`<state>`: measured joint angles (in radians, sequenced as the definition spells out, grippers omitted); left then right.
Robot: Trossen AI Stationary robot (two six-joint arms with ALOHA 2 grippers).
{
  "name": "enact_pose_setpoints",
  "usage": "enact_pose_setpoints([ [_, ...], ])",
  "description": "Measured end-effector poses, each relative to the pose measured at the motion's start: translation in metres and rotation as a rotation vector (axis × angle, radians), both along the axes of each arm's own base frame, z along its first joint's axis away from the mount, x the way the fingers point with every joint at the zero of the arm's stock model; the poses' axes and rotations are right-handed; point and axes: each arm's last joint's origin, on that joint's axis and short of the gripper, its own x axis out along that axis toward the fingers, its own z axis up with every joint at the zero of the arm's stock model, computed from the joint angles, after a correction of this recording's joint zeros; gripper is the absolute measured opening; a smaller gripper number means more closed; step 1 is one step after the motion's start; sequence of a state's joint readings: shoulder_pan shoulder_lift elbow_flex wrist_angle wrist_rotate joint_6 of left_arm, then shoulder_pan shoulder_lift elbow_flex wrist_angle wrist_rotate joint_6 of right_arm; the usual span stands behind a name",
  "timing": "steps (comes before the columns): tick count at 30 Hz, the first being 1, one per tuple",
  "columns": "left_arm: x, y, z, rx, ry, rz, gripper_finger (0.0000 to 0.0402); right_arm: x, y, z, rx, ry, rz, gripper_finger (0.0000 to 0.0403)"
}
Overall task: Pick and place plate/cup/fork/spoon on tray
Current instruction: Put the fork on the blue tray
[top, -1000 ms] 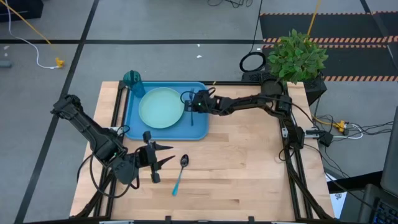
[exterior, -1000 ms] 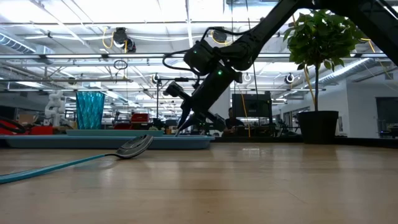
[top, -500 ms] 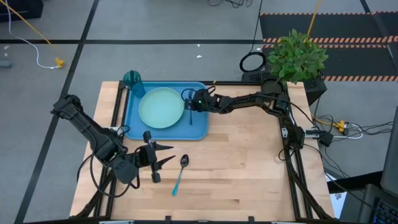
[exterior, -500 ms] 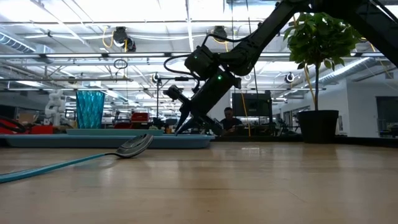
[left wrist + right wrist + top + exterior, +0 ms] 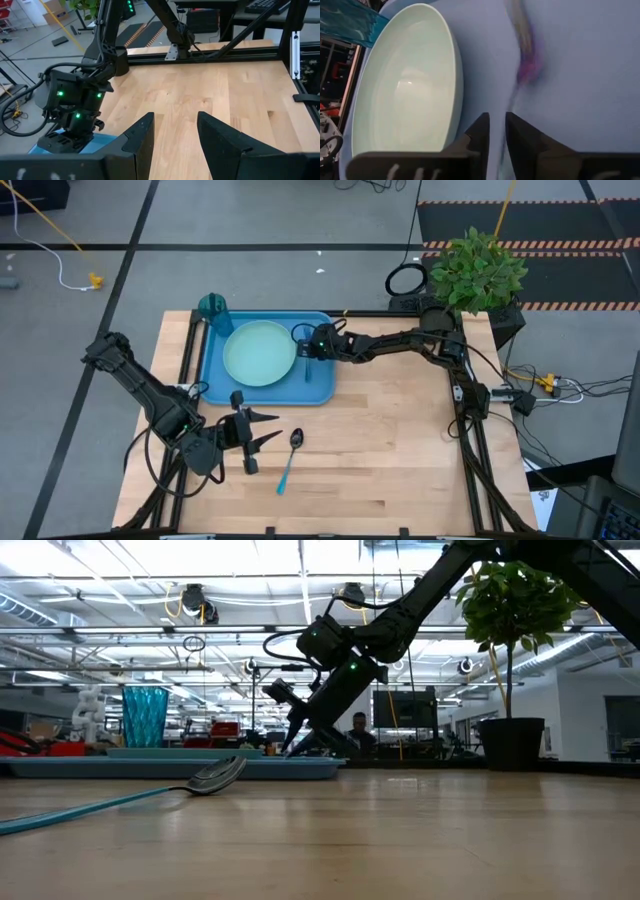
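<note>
The blue tray [image 5: 318, 385] lies at the table's far left. The mint-green plate [image 5: 259, 353] rests flat in it, and the teal cup [image 5: 212, 307] stands upright at its far left corner. My right gripper [image 5: 303, 346] hangs over the tray just right of the plate, fingers slanting down, nearly shut with the fork [image 5: 521, 47] between them. The spoon [image 5: 290, 455] lies flat on the bare wood, its dark bowl toward the far side. My left gripper [image 5: 262, 430] is open and empty, just left of the spoon's bowl. My right gripper has the fork's handle [image 5: 507, 127] running between its two fingers [image 5: 480, 132], and the fork lies along them. The fork's tines point away, low over the tray floor beside the plate. The fork is blurred, and I cannot tell whether it rests on the tray.
A potted plant [image 5: 475, 275] stands at the table's far right corner. Black frame rails run along the table's left [image 5: 185, 355] and right [image 5: 470, 420] edges. Bare wood lies to the right of the tray and the spoon.
My right gripper has barely moved, staying low over the tray.
</note>
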<state>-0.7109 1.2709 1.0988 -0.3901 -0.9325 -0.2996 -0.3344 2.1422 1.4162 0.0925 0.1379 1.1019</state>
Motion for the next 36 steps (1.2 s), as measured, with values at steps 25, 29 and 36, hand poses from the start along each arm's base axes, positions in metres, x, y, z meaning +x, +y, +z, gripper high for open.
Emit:
enact_pose_setpoints([
  [25,-0.003,-0.005,-0.001,-0.046,0.012,-0.046,0.0152,-0.006,0.012,0.046,-0.514,0.154,0.68,0.0061],
  [29,-0.003,-0.005,-0.002,-0.044,0.02,-0.042,0.0152,-0.007,0.015,0.041,-0.639,0.252,0.821,0.0054],
  [36,0.0,0.002,-0.004,-0.043,0.036,-0.009,0.0152,-0.01,0.004,0.025,-0.682,0.344,0.863,0.002],
])
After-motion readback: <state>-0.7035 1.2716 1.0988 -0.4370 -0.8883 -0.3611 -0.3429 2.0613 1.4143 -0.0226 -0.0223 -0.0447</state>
